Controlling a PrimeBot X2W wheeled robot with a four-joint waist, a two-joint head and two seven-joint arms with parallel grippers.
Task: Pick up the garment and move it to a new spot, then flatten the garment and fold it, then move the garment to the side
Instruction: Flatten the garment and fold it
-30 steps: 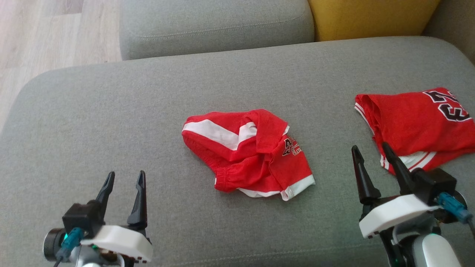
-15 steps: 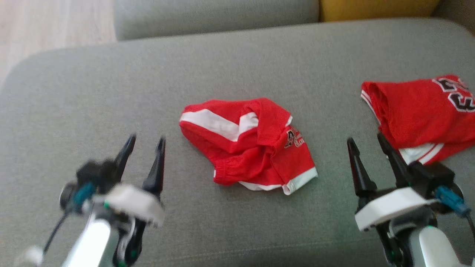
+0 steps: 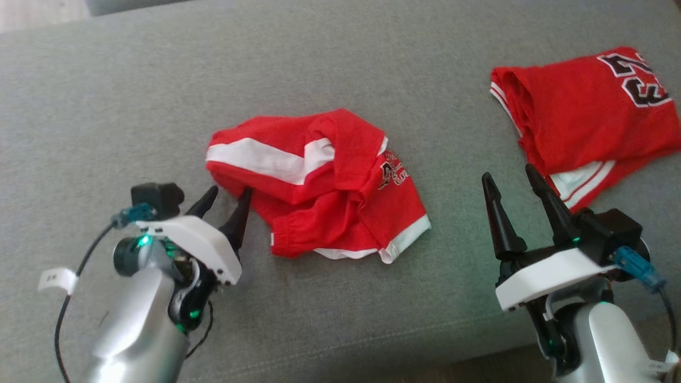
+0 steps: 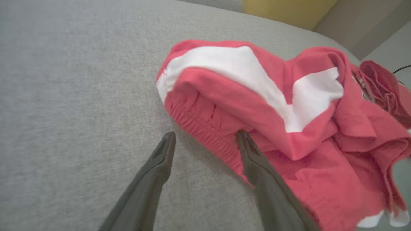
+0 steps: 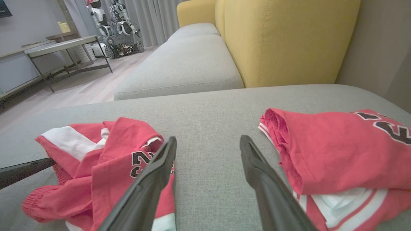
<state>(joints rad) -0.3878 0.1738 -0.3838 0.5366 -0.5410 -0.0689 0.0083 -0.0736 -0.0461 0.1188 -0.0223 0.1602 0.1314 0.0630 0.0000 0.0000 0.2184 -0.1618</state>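
Observation:
The garment [image 3: 319, 181] is a crumpled pair of red shorts with a white stripe and a dark number print, lying mid-seat on the grey sofa cushion [image 3: 106, 106]. My left gripper [image 3: 231, 190] is open at its left edge. In the left wrist view the garment [image 4: 257, 96] fills the right half, and the left gripper [image 4: 206, 134] straddles the gathered waistband, its right finger over the cloth and its left finger over bare cushion. My right gripper [image 3: 507, 173] hangs open and empty right of the garment. In the right wrist view the right gripper [image 5: 208, 138] points at bare cushion beside the garment [image 5: 96, 160].
A folded red jersey [image 3: 585, 111] with a dark number lies at the right, close to the right gripper, also seen as the jersey [image 5: 337, 150]. A yellow back cushion [image 5: 289, 41] stands behind. The seat's front edge runs along the bottom of the head view.
The head camera has tipped down, shifting the whole picture. My left gripper has moved forward and right, up to the garment's left edge. The right gripper stays open in about the same place.

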